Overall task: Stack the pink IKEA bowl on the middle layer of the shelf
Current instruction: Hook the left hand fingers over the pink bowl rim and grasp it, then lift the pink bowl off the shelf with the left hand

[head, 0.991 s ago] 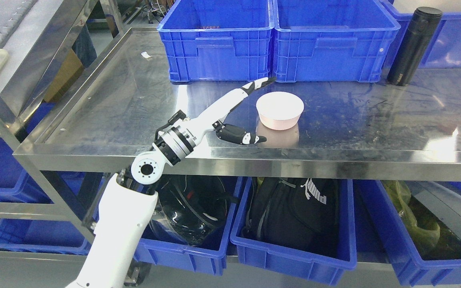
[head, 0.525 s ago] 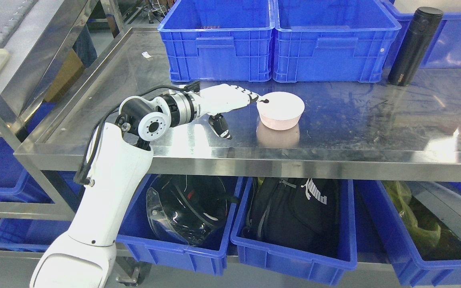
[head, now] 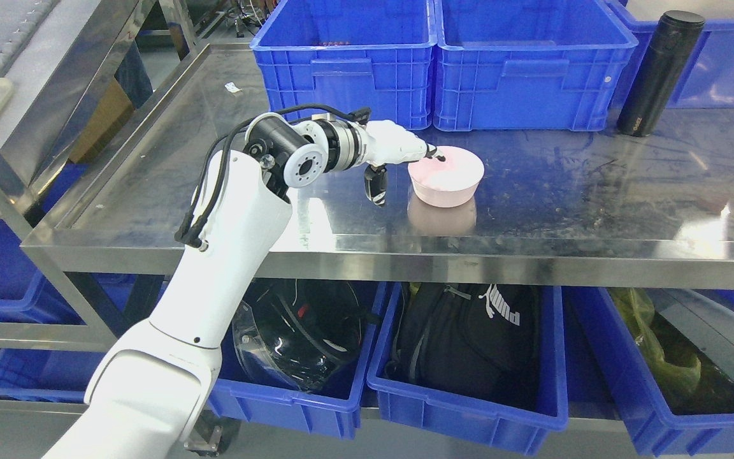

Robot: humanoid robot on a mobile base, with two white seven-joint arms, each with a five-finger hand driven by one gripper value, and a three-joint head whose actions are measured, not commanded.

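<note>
The pink bowl [head: 453, 177] stands upright on the steel shelf [head: 182, 172], in front of two blue crates. My left hand [head: 408, 178] is at the bowl's left side. Its fingertips [head: 436, 155] reach over the left rim and dip into the bowl. The black thumb [head: 376, 188] hangs down outside the bowl, a short gap away from its wall. The hand is open and the bowl rests on the shelf. The right arm does not show.
Two blue crates [head: 345, 70] [head: 532, 70] line the back of the shelf. A black bottle [head: 659, 73] stands at the right rear. Below, blue bins hold a black helmet [head: 303, 338] and a black bag [head: 462, 344].
My left arm has come down and swung right. The hand turned palm down and its fingertips moved from beside the bowl to over its left rim. The bowl has stayed put.
</note>
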